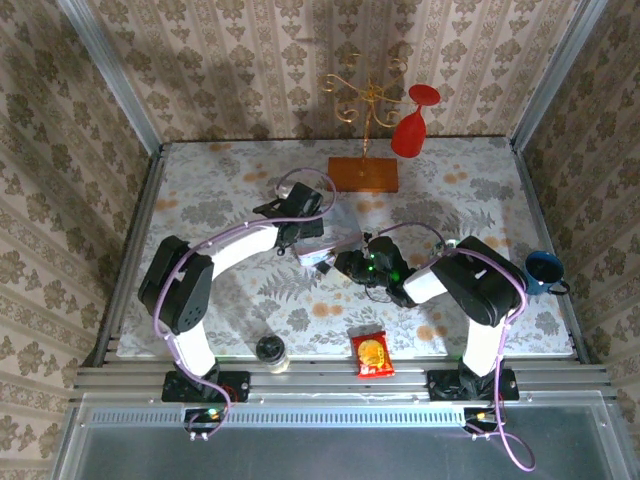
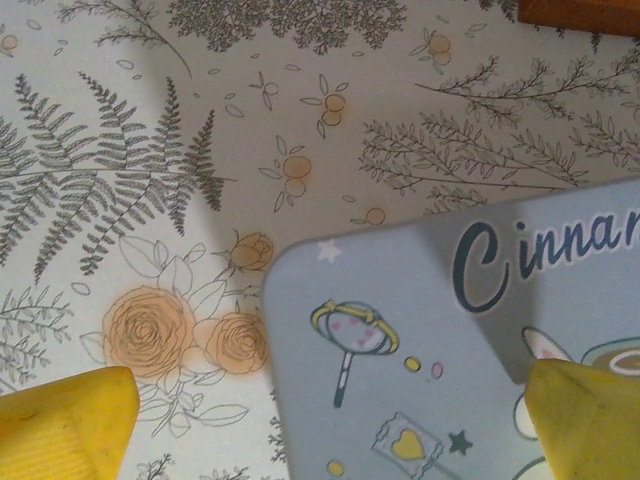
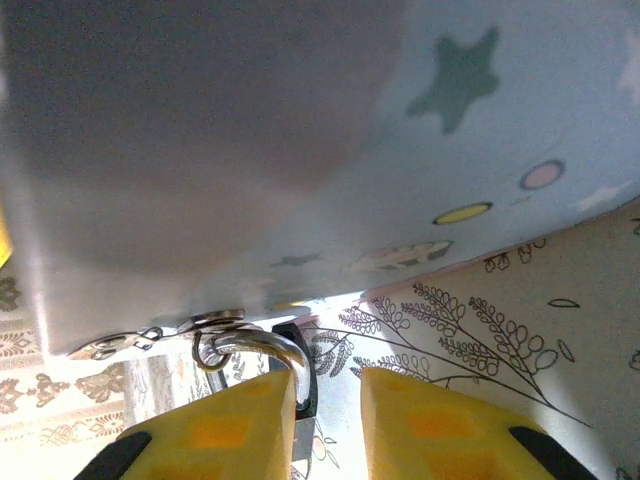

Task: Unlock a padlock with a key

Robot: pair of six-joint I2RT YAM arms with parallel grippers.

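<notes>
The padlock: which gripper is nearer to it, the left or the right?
Right. The right gripper has the padlock at its fingertips; the left gripper is over a corner of the tin, apart from the lock.

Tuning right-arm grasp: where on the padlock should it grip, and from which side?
Grip the padlock by its dark body, not the silver shackle. The shackle looks hooked through the ring on the tin, which leaves only the blocky body free. Probably come in from the open side, away from the tin, where the right gripper sits, straddling the body.
</notes>
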